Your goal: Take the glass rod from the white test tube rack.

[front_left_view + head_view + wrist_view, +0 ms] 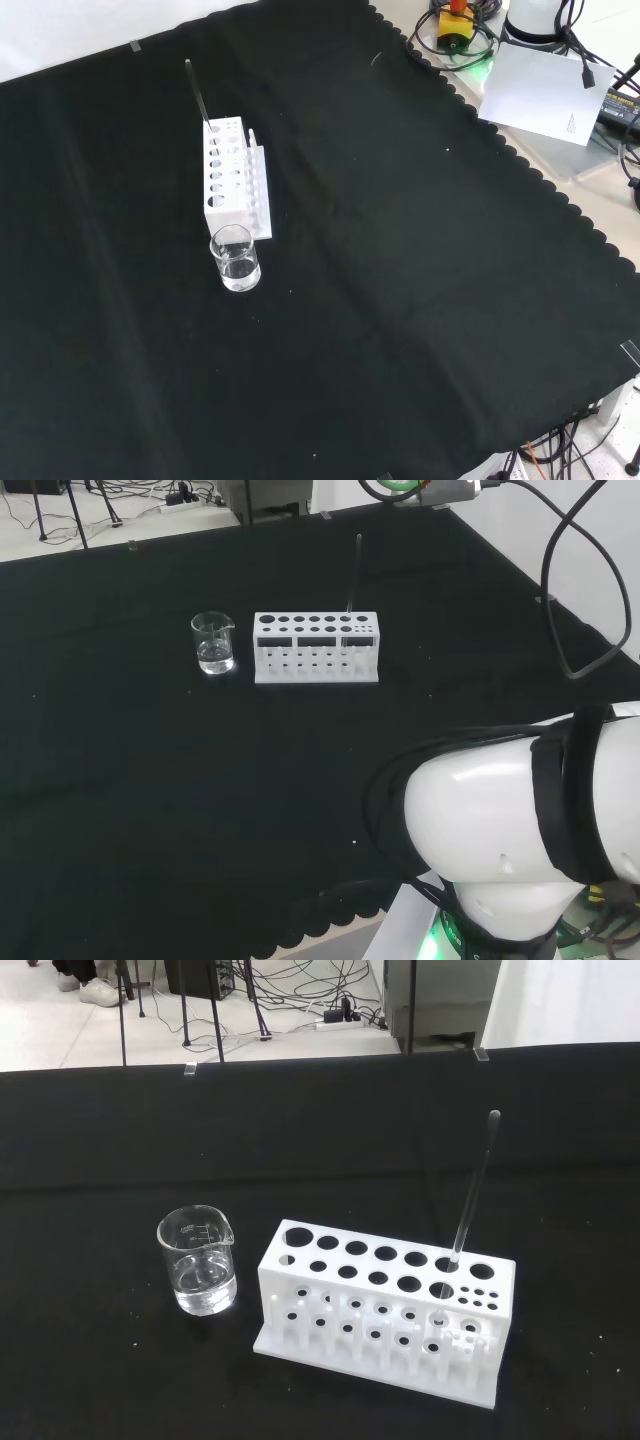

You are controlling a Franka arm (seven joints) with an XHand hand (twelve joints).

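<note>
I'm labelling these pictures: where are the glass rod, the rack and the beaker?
glass rod (474, 1188), wrist view, middle of its shaft.
rack (316, 663), head view, front wall.
beaker (236, 262), front view, glass side wall.

White arm links (520, 830) large at the head view's lower right, bundled with black cables

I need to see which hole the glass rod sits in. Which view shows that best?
The wrist view: the glass rod enters a back-row hole near one end of the white rack. Head and front views show a thin dark line.
</note>
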